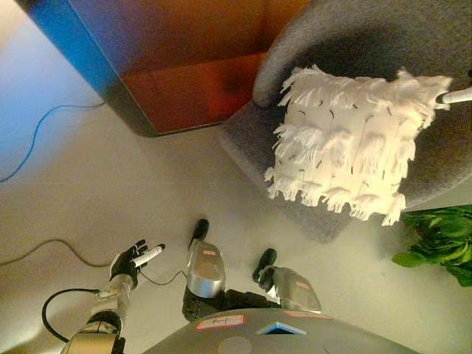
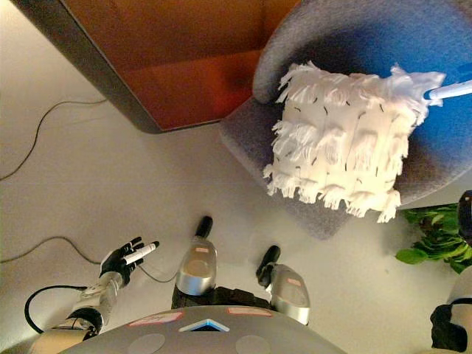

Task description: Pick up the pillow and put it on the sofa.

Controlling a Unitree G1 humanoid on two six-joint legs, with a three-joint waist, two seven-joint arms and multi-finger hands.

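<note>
Left hand [image 1: 133, 259] hangs low over the floor [image 1: 110, 184] with fingers spread, grasping nothing; only a white fingertip of the right hand [image 1: 456, 95] shows, touching the pillow's upper corner, grip unclear. One grey sofa [image 1: 354, 44], cut off, bears one white fringed pillow [image 1: 346, 144], tilted, leaning on its back.

A large cabinet with an orange-brown wooden face and a dark grey rounded edge [image 1: 177, 66] stands at the far left on the pale smooth floor [image 1: 110, 192]. A thin cable [image 2: 37, 140] trails across the floor at the far left. A leafy green plant [image 1: 442, 240] sits at the right edge, nearer in the scene.
</note>
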